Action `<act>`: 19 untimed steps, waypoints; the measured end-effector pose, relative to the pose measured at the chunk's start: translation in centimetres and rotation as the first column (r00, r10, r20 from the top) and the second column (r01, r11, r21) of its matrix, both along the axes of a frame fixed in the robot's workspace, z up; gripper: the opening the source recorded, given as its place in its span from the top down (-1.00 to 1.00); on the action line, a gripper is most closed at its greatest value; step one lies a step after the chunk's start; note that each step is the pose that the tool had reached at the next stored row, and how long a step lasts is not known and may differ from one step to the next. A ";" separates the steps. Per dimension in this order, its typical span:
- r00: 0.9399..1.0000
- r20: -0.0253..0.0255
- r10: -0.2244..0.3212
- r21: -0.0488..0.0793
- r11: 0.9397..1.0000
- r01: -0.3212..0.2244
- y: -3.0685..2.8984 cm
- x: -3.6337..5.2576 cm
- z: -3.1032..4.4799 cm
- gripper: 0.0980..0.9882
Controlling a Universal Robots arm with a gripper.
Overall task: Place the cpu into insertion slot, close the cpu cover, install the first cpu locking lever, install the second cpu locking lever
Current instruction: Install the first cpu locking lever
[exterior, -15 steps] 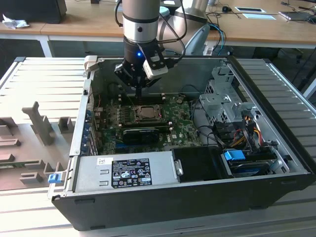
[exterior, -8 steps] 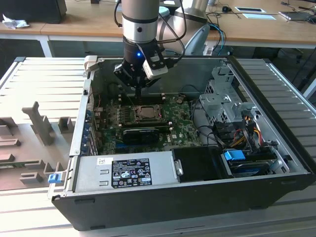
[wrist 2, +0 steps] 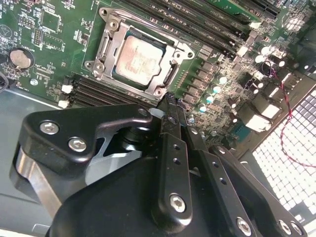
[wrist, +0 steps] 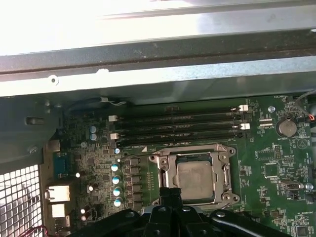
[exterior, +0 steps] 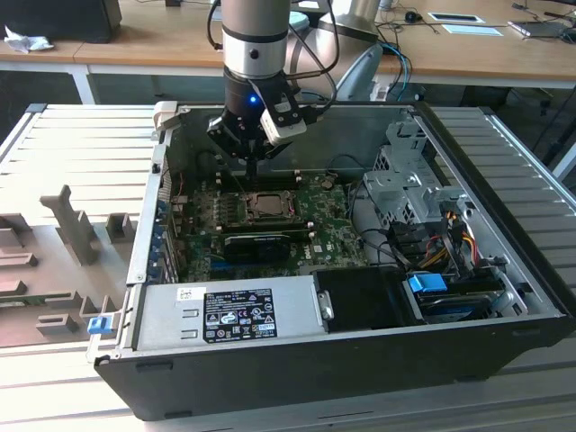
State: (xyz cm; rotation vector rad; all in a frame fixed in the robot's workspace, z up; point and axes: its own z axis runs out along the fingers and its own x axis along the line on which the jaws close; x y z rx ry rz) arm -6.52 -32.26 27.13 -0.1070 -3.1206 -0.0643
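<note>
second wrist view: cpu sits in socket, cover down

second wrist view shows the cpu (wrist 2: 139,60) lying flat in the insertion slot (wrist 2: 112,71), with the cpu cover (wrist 2: 143,37) closed around it like a frame. the gripper (wrist 2: 170,101) has its fingers pressed together and holds nothing; its tip is just beside the socket corner. in the exterior view the gripper (exterior: 253,174) hangs over the green board (exterior: 328,220) inside the open computer case (exterior: 504,342).

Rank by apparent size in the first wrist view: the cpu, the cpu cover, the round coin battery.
1. cpu cover, the frame around the chip.
2. cpu, inside the frame's cut-out.
3. coin battery, clearly smallest.
</note>
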 end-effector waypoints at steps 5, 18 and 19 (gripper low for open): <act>1.000 0.000 0.009 0.000 1.000 -0.009 0.00 -0.04 -0.01 0.98; 0.999 0.001 0.035 0.003 0.999 -0.035 0.00 -1.24 -0.14 0.98; 0.999 0.001 0.037 0.003 0.999 -0.037 0.00 -1.46 -0.21 0.98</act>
